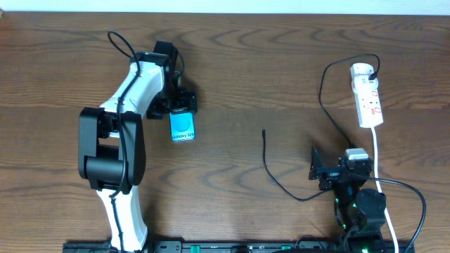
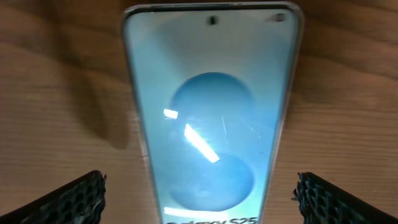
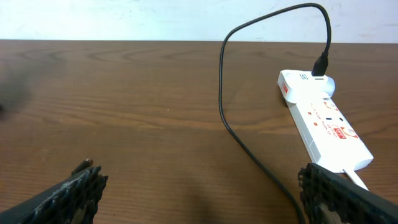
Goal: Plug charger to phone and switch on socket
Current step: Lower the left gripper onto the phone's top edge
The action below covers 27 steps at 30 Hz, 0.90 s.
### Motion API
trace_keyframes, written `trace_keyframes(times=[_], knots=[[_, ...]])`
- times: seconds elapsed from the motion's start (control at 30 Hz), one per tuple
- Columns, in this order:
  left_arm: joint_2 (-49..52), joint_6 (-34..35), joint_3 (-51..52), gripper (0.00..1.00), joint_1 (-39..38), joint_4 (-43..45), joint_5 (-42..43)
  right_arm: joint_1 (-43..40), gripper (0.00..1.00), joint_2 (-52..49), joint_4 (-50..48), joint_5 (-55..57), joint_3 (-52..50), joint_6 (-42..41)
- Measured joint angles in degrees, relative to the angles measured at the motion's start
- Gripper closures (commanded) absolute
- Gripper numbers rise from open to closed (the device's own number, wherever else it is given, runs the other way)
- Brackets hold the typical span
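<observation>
Pincers: your left gripper [image 2: 205,208] hangs released over the phone [image 1: 183,126], its fingers [image 2: 68,205] spread to either side of the screen's lettered end and clear of its edges. Your right gripper [image 3: 208,202] is spread just as wide, with the charger cable in view between its fingers.
Table: you work on a dark wooden table [image 1: 232,63]. Everything lies flat on it, so anything thin will be hard to pinch off the surface.
Right arm: your right arm [image 1: 362,204] sits at the near edge, and the cable's slack seems to pass beneath it. A quick reach could snag that slack and tug the plug loose.
Power strip: the white power strip [image 1: 368,98] lies at the far right with a black plug [image 3: 320,64] seated in its far end. Red marks [image 3: 288,89] show, but you cannot tell which is the switch or whether it is on. A press near one end could skid the strip instead of tipping the switch.
Phone: it lies screen up, left of centre, well apart from the strip. Its port is not visible. Close off-centre and it may twist. Leave it unheld and a push from the connector will likely slide it.
Charger cable: the charger cable [image 1: 271,172] runs from the plug in a loop, then out toward the middle.
Connector tip: the connector tip [image 1: 263,131] rests between the phone and your right gripper, touching neither. Pinch it crooked and it will probably not line up with the port.
</observation>
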State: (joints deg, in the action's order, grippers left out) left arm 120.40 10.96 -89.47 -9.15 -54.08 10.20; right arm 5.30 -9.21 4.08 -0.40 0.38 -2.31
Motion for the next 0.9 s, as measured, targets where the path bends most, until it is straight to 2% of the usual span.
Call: trace_keyframes(times=[0.3,0.9], knots=[[0.00,4.37,0.00,0.02,-2.12,0.63,-3.15,0.00,0.01,0.00,-0.02,0.00,0.00,-0.02],[0.00,5.57,0.33,0.02,-2.12,1.90,-4.17,0.00,0.01,0.00,0.00,0.00,0.00,-0.02]])
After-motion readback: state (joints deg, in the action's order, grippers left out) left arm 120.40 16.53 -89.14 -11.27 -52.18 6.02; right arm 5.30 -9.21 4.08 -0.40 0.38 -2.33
